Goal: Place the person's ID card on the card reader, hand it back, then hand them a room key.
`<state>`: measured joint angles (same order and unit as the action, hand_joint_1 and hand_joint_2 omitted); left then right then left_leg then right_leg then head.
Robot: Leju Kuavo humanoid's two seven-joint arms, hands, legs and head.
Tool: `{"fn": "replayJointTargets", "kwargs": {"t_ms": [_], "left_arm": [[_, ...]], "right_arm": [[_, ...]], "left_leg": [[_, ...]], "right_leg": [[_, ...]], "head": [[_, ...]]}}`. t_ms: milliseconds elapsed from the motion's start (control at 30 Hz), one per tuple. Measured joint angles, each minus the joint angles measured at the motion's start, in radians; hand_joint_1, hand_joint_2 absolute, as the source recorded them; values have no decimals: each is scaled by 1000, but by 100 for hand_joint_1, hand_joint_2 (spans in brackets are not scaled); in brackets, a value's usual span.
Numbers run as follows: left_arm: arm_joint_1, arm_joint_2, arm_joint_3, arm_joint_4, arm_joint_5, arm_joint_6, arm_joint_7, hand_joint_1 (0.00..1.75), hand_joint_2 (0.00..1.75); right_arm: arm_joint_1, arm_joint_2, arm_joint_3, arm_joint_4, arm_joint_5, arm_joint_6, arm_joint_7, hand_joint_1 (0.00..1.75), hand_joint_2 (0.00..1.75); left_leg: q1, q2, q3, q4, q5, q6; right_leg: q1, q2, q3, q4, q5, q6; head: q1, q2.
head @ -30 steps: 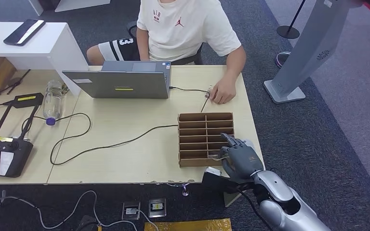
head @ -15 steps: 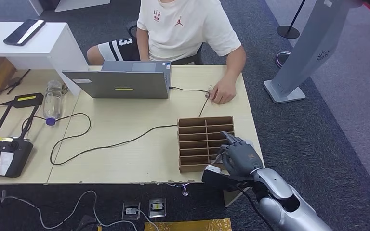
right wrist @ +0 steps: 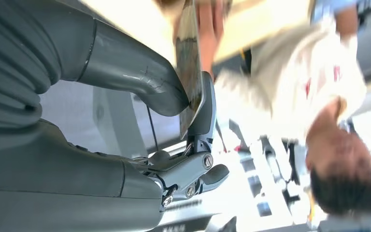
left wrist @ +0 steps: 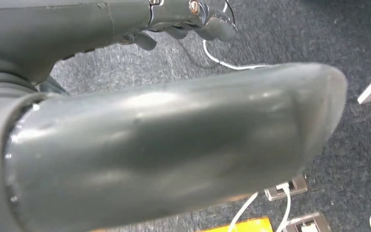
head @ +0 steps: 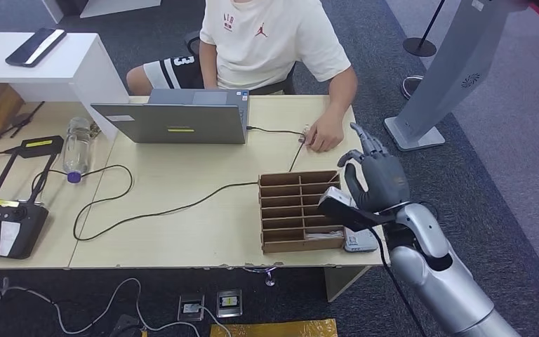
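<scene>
I am lifting the right robot hand [head: 373, 184] away from the box [head: 299, 210] toward the person [head: 274, 42], a card [right wrist: 189, 63] pinched between thumb and finger for handover.

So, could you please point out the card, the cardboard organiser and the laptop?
card [right wrist: 189, 72], right wrist view, middle of its face.
cardboard organiser [head: 263, 210], head view, its left wall.
laptop [head: 175, 123], head view, back of the lid.
</scene>
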<state>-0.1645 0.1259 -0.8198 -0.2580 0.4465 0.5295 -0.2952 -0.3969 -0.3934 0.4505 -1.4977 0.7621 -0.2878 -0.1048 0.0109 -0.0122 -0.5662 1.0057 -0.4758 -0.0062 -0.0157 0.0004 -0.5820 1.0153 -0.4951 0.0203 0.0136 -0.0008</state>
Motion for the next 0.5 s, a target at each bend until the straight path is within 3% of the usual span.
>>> {"fn": "replayJointTargets", "kwargs": {"t_ms": [267,500], "left_arm": [[-6,-10,-2,0,-30,12,0,0,0],[-32,-14,-5,0,-72,-16,22,0,0]], "right_arm": [[-148,7,-146,51,-5,-10,-51,175,175],[-279,30,-171,192,2,6,-139,175,175]], "left_leg": [[0,0,0,0,0,0],[0,0,-1,0,0,0]], "right_leg": [[0,0,0,0,0,0],[0,0,0,1,0,0]], "head": [[0,0],[0,0]]}}
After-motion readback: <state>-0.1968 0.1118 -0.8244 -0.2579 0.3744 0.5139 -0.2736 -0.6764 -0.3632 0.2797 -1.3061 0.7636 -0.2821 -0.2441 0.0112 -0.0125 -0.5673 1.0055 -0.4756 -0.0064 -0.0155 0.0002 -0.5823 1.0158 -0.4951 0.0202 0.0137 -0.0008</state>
